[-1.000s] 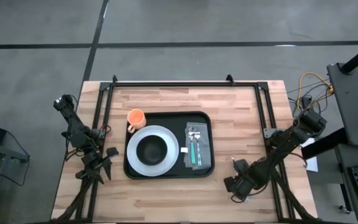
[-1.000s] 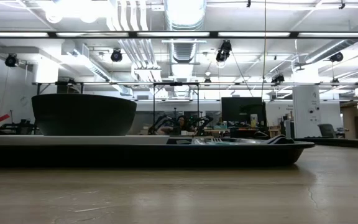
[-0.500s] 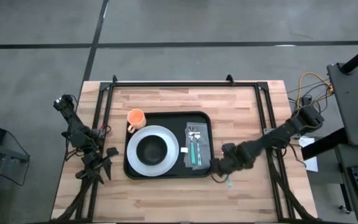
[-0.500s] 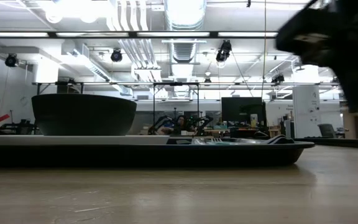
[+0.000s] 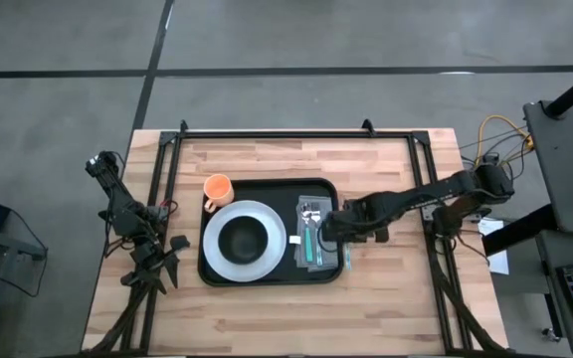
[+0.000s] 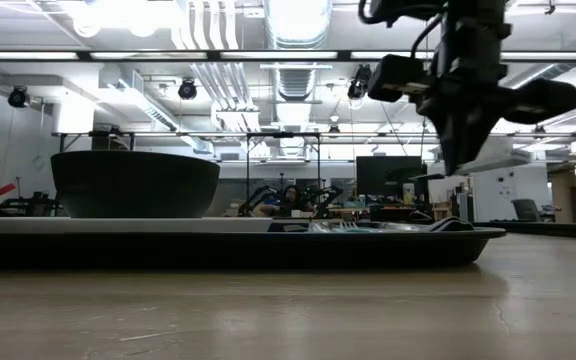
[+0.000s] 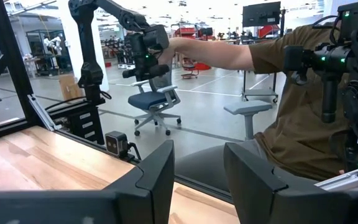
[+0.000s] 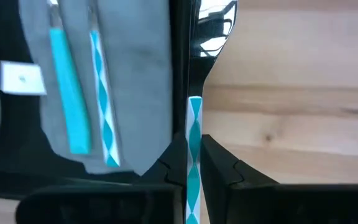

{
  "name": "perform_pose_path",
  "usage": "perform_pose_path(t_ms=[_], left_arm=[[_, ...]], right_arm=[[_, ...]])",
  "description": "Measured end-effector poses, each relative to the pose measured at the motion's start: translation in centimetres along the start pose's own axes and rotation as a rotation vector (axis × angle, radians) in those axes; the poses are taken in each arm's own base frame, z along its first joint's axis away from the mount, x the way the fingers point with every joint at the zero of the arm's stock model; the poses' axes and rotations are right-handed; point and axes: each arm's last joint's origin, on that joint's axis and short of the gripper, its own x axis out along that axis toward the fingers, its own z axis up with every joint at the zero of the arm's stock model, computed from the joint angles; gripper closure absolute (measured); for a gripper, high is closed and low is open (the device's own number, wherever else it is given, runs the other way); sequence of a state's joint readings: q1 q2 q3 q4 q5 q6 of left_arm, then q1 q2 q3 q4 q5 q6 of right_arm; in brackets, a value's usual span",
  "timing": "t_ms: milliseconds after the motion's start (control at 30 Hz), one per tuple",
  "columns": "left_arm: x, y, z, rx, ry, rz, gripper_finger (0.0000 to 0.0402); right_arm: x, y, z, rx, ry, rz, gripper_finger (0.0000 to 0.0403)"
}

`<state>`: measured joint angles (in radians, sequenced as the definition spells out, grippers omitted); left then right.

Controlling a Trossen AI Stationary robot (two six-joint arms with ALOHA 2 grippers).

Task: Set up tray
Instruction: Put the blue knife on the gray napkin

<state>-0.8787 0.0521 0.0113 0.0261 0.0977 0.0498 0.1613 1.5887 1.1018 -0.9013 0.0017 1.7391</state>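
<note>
Waiting at the table's left edge, the left gripper point(image 5: 172, 246) is standing with fingers apart, the tray point(image 5: 267, 187) to its right. Over the tray's right rim, the right gripper point(image 5: 336, 231) is pinching a teal-patterned utensil point(image 8: 193, 146).

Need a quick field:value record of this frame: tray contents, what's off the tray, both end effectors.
tray: black, mid-table
on tray: white plate with black bowl; grey napkin with teal-handled cutlery; orange cup, at the tray's far-left corner
off tray: the utensil held by the right end effector
right end effector: over the tray's right rim, shut on a teal-and-white patterned utensil
left end effector: parked at the table's left edge, open, holding nothing
</note>
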Motion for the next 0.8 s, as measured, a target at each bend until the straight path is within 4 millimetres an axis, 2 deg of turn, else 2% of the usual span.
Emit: perform_pose_path(t_ms=[133,433,800], left_arm=[[0.0,0.0,0.0,0.0,0.0,0.0,0.0281],[0.0,0.0,0.0,0.0,0.0,0.0,0.0281],[0.0,0.0,0.0,0.0,0.0,0.001,0.0281]], right_arm=[[0.5,1.0,0.9,-0.002,0.001,0.011,0.039],[1.7,3.6,1.4,-0.052,0.015,-0.006,0.039],[4.4,4.5,2.0,-0.048,0.034,-0.044,0.039]])
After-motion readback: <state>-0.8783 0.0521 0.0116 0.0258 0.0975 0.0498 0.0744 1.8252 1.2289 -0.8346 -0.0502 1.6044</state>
